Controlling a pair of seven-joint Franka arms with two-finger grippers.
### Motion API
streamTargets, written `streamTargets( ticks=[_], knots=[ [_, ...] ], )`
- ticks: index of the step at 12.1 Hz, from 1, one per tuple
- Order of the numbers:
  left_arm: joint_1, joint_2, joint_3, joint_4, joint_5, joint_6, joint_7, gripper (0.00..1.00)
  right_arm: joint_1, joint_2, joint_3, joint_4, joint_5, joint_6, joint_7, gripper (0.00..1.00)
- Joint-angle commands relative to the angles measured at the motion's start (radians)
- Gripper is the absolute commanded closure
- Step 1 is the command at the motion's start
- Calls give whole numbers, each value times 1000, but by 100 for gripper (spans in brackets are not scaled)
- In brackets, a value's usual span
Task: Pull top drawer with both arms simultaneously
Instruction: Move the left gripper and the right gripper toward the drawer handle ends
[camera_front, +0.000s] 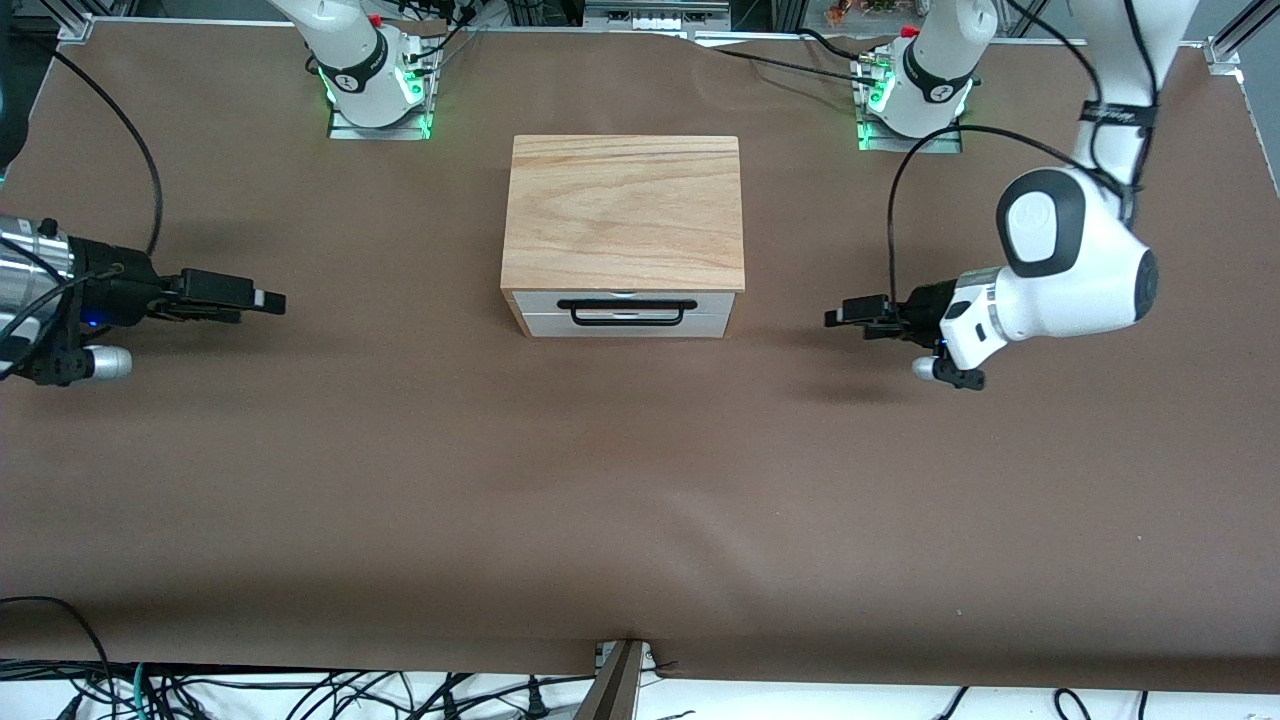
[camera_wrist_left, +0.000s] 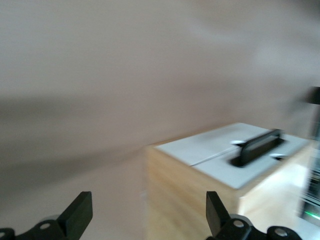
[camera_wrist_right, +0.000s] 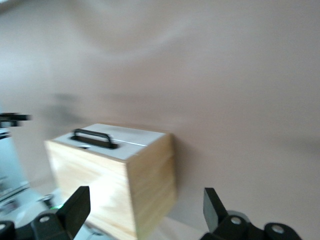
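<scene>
Wide bare desk (camera_front: 640, 480) lies in front of the box (camera_front: 623, 210), so the handle (camera_front: 627, 312) on the closed top drawer (camera_front: 627, 303) faces open room. Right tool (camera_front: 270, 300) hangs over the desk toward its own end, left tool (camera_front: 832, 318) likewise, both with fingers spread, each well apart from the box with nothing between. Only the box stands mid-desk.
</scene>
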Motion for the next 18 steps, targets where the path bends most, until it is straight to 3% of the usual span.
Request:
streamTargets(
  ticks=[1,3,5,7,9,14,18],
  knots=[
    [-8,80,-20,-8,-231,0,277,0,-20,59,4,-39,172,1,-108,0],
    [-10,155,-60,-2,-394,-26,448,0,-26,119,4,-69,320,1,-222,0],
    [-10,232,-92,1,-572,-100,598,0,-25,162,4,-89,404,1,-317,0],
    [-10,254,-126,4,-640,-120,683,0,-19,226,7,-116,519,-12,-444,0],
    [-10,312,-136,29,-730,-219,726,0,10,243,12,-122,556,-3,-459,0],
    [-13,433,-141,111,-784,-318,771,0,84,303,12,-165,749,34,-593,0],
    [-28,482,-196,136,-884,-310,771,15,159,328,11,-265,892,105,-762,0]
  ],
)
